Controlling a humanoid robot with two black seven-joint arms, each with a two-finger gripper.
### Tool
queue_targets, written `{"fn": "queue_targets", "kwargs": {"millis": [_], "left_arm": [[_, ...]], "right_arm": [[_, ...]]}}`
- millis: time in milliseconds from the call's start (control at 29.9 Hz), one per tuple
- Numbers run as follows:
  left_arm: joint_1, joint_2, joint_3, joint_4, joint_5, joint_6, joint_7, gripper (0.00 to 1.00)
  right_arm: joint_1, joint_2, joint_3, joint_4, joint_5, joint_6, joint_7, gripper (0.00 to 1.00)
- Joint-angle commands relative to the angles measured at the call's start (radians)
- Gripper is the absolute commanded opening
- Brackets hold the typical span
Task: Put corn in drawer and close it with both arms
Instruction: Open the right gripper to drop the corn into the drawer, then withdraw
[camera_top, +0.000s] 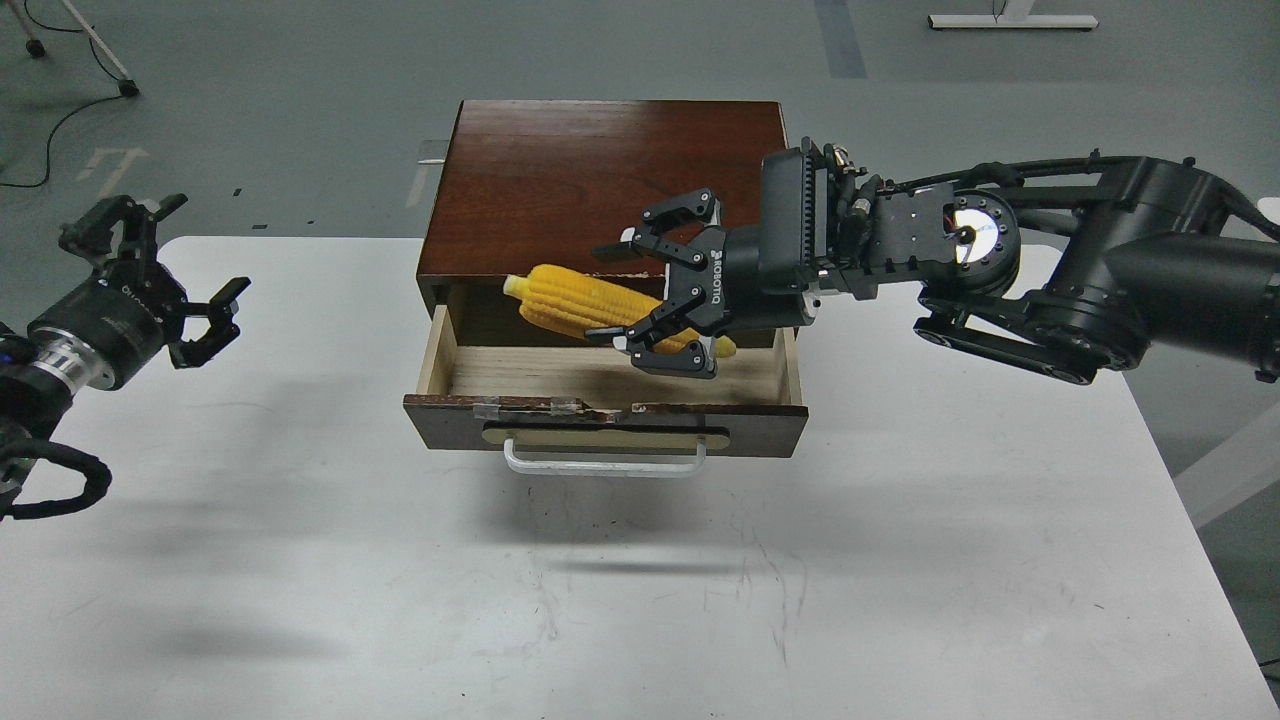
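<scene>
The drawer (610, 378) is pulled open from the dark wood cabinet (600, 180), its pale floor showing. The yellow corn (570, 300) lies slanted over the drawer's back half, pale tip to the left. My right gripper (600, 292) reaches in from the right above the drawer. Its fingers (640, 222) are spread apart, with a gap between the upper finger and the corn, so it is open around the corn. My left gripper (190, 265) is open and empty over the table's left edge, well left of the cabinet.
The cabinet stands at the back middle of the white table (640, 600). The drawer's white bar handle (603, 465) faces me. The right arm (1050, 280) spans the table's right rear. Grey floor lies behind.
</scene>
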Motion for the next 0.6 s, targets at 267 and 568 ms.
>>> {"fn": "queue_targets", "kwargs": {"millis": [267, 568], "left_arm": [[-0.008, -0.001, 0.000, 0.017, 0.000, 0.000, 0.002, 0.98], [-0.012, 0.006, 0.003, 0.029, 0.002, 0.000, 0.002, 0.98]], "right_arm": [[-0.004, -0.009, 0.204, -0.001, 0.116, 0.000, -0.011, 1.00], [-0.004, -0.122, 0.354, -0.021, 1.082, 0.205, -0.204, 1.00]]}}
